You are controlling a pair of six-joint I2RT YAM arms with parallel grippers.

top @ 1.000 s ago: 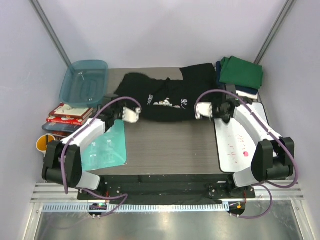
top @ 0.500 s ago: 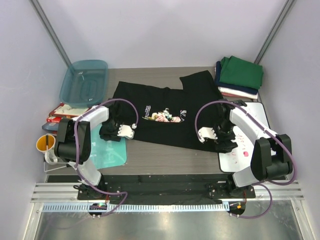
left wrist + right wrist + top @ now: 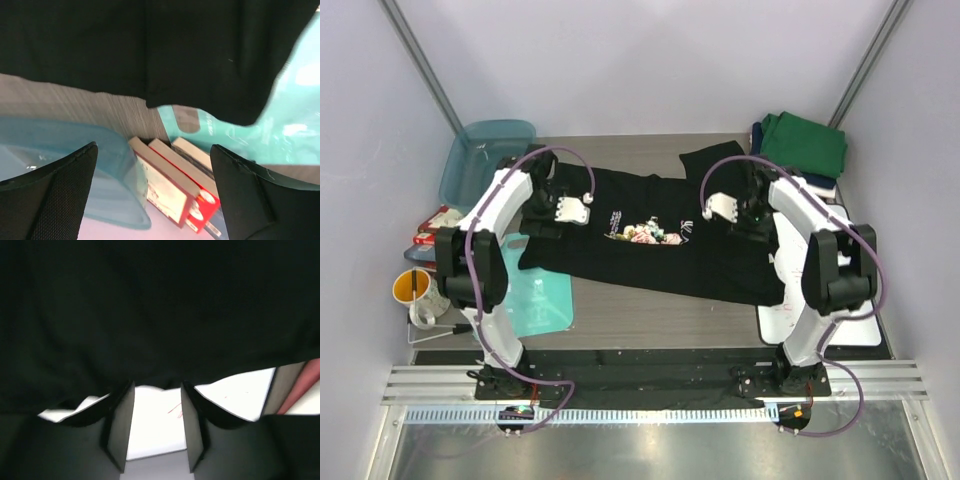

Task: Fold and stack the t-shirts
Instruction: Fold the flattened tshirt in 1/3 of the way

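Far left: teal tub (image 3: pixel 480 160), books (image 3: pixel 438 228) and teal mat (image 3: pixel 542 300), none of them task items. Left arm (image 3: pixel 492 210) reaches over the left end of the black t-shirt (image 3: pixel 650 262). Left jaws are spread wide, fingers (image 3: pixel 50 195) well apart with nothing between them, and the cloth edge is just beyond the tips. The shirt lies flat on the table (image 3: pixel 650 310), long axis left-right, sagging slightly nearer at the right end, print about mid-length. Right arm (image 3: pixel 798 208) is over the shirt's right part near the sleeve. Right jaws are parted, fingers (image 3: pixel 122 425) show a gap with the whiteboard (image 3: pixel 820 325) visible through it, and the cloth edge is at the tips, not clamped. Each arm is near its own end, so probably a two-arm fold. Folded tees (image 3: pixel 802 148) are stacked at the far right corner.
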